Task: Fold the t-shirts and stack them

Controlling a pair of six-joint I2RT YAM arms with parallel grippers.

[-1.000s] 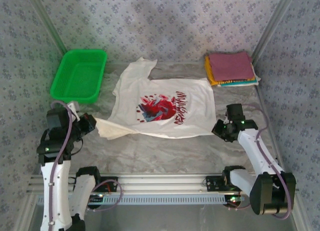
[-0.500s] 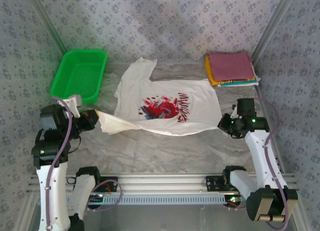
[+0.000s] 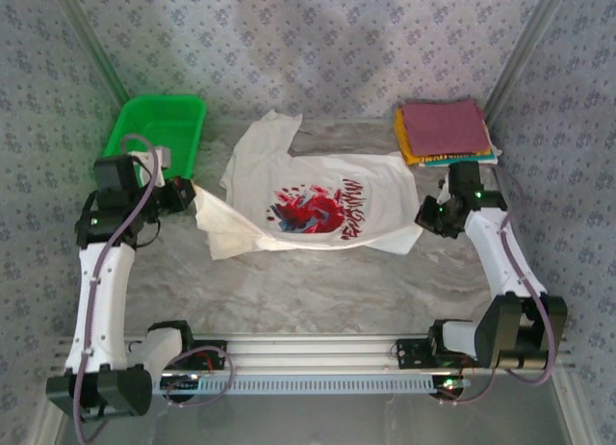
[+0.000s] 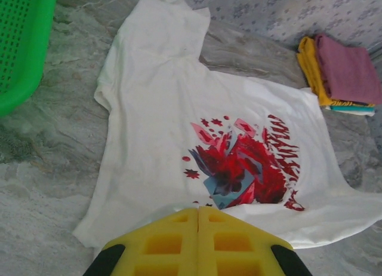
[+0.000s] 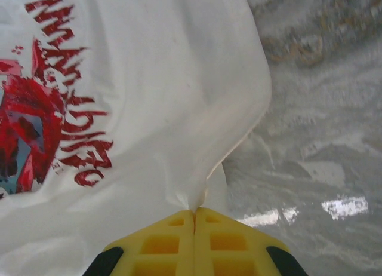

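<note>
The left gripper point(image 3: 188, 193) was clamped fully shut on the near left edge of the white t-shirt point(image 3: 318, 190), its yellow fingers pressed together over a pinch of cloth in its wrist view. The right gripper point(image 3: 423, 219) was likewise closed tight on the near right corner, where the fabric bunched into a small peak between its jaws. Holding both ends at once seemed meant to keep the hem stretched, so that the near half could be carried over the printed chest in one even fold. The shirt lay face up in the middle of the table point(image 3: 318, 291), between the green basket point(image 3: 154, 142) and the stack of folded shirts point(image 3: 445, 129), apart from both. Compared with a second before, both grippers had travelled away from the arm bases towards the far wall, and the shirt's near edge had gone with them, baring more tabletop in front
</note>
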